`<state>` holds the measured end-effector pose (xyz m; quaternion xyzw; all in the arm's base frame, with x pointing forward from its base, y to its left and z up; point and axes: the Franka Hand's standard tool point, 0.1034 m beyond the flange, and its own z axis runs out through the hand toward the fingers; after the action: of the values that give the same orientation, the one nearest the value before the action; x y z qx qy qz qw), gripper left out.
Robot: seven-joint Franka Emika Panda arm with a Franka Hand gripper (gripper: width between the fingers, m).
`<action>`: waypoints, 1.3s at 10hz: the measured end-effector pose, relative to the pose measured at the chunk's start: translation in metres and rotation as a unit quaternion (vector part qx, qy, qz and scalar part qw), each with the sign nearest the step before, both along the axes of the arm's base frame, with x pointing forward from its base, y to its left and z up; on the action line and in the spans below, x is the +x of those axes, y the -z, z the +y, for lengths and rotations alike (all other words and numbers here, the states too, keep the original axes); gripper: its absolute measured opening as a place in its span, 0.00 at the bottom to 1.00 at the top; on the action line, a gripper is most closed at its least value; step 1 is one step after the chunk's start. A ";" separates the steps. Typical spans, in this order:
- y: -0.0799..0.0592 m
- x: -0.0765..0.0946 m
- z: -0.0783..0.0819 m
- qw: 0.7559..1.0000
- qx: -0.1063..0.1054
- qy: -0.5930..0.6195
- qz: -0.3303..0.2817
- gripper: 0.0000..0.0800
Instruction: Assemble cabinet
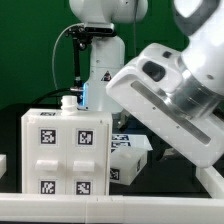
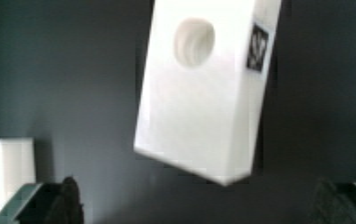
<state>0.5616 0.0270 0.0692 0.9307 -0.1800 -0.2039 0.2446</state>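
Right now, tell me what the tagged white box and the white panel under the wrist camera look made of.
The cabinet box: probably matte white plastic; faces flat and even, no glare; its marker tags look printed or stuck on. The white panel: seemingly the same matte plastic, smooth, with a round recess; blur leaves its finish uncertain.

A dark, matte table [image 2: 59,90] carries everything. Toward the exterior view's left a white cabinet box [image 1: 64,150] stands on it, four black-and-white tags on its facing side. Just beside it, toward the exterior view's right, sits a lower white tagged piece [image 1: 132,158]. The wrist view shows a long white panel [image 2: 201,90] with an oval hollow lying flat on the dark surface, a tag on its edge.
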 end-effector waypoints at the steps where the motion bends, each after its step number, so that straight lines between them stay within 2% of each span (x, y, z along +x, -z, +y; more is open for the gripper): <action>1: 0.000 0.001 -0.001 1.000 -0.002 -0.001 0.000 0.81; 4: 0.001 0.003 0.000 1.000 0.003 0.001 -0.006 0.81; 5: -0.003 0.014 0.005 0.997 0.040 0.009 -0.062 0.81; 6: -0.010 0.002 0.004 0.993 0.065 -0.009 -0.097 0.81; 7: -0.005 -0.007 0.004 0.988 0.084 -0.023 -0.129 0.81; 8: 0.005 -0.007 0.005 0.981 0.095 -0.029 -0.168 0.81; 9: 0.011 -0.009 0.007 0.979 0.096 -0.028 -0.177 0.81; 12: 0.011 -0.009 0.008 0.979 0.097 -0.030 -0.176 0.81; 13: 0.012 -0.007 0.007 0.975 0.110 -0.036 -0.191 0.81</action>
<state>0.5541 0.0335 0.0575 0.9795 -0.1664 -0.0321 0.1085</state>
